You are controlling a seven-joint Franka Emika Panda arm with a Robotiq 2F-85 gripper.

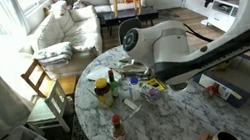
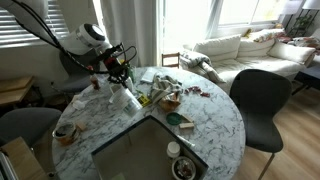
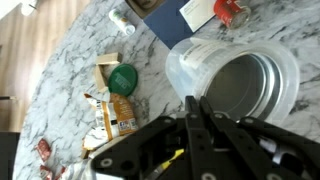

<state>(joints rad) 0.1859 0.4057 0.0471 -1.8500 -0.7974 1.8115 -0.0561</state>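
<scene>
My gripper (image 3: 197, 102) is shut, its two black fingers pressed together at the near rim of a clear plastic container (image 3: 235, 75); the thin wall seems pinched between them. The wrist view looks down into the container's grey bottom. In an exterior view the gripper (image 2: 118, 73) hangs over the round marble table (image 2: 215, 120) with the container (image 2: 126, 97) tilted just below it. In an exterior view the white wrist and gripper (image 1: 131, 72) reach in from the right above the clutter in the middle of the table (image 1: 180, 127).
A green lid (image 3: 122, 78) and an orange snack packet (image 3: 118, 115) lie left of the container. A yellow bottle (image 1: 102, 90) and a red-capped bottle (image 1: 118, 130) stand nearby. A wooden chair (image 1: 41, 83) and a black chair (image 2: 262, 95) flank the table.
</scene>
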